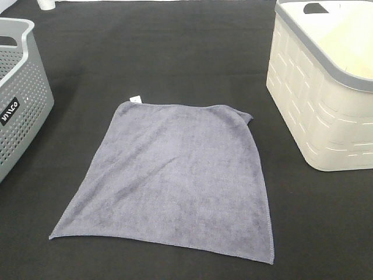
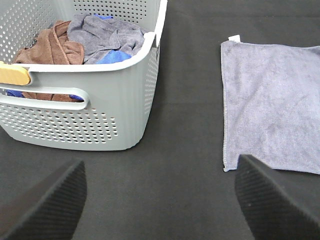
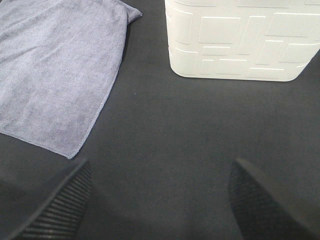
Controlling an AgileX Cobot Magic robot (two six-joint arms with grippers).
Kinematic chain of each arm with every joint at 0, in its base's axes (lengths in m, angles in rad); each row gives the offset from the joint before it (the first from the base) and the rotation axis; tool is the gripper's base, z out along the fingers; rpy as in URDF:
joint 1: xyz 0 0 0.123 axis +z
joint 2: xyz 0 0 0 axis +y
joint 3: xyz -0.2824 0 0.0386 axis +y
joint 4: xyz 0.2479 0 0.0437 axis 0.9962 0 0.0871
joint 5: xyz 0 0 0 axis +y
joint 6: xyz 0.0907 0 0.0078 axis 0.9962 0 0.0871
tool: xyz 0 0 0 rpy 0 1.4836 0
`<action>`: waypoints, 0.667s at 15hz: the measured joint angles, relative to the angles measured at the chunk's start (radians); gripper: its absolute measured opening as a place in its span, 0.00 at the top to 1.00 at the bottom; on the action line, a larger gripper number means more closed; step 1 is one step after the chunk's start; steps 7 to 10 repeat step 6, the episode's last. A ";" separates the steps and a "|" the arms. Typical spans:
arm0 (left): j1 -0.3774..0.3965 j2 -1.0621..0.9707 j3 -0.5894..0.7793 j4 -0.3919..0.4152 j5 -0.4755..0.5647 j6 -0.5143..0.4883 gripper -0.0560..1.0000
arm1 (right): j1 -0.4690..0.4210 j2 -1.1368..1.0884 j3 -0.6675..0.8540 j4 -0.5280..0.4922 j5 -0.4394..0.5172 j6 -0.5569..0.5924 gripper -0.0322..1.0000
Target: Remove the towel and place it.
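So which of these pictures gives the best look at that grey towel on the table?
The exterior high view: the towel lies flat there with all four edges and its white corner tag visible. The left wrist view shows only one side strip with the tag; the right wrist view catches another part, cut off by the frame.
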 joint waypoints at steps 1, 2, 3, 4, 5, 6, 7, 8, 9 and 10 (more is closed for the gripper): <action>0.000 0.000 0.000 0.000 0.000 0.000 0.22 | 0.000 0.000 0.000 0.000 0.000 0.000 0.25; 0.000 0.000 0.000 0.000 0.000 0.000 0.22 | 0.000 0.000 0.000 0.000 0.000 0.000 0.25; 0.000 0.000 0.000 0.000 0.000 0.000 0.22 | 0.000 0.000 0.000 0.000 0.000 0.000 0.25; 0.000 0.000 0.000 0.000 0.000 0.000 0.22 | 0.000 0.000 0.000 0.000 0.000 0.000 0.25; 0.000 0.000 0.000 0.000 0.000 0.000 0.22 | 0.000 0.000 0.000 0.000 0.000 0.000 0.25; 0.000 0.000 0.000 0.000 0.000 0.000 0.22 | 0.000 0.000 0.000 0.000 0.000 0.000 0.25; 0.000 0.000 0.000 0.000 0.000 0.000 0.22 | 0.000 0.000 0.000 0.000 0.000 0.000 0.25; 0.000 0.000 0.000 0.000 0.000 0.000 0.22 | 0.000 0.000 0.000 0.000 0.000 0.000 0.25; 0.000 0.000 0.000 0.000 0.000 0.000 0.22 | 0.000 0.000 0.000 0.000 0.000 0.000 0.25; 0.000 0.000 0.000 0.000 0.000 0.000 0.22 | 0.000 0.000 0.000 0.000 0.000 0.000 0.25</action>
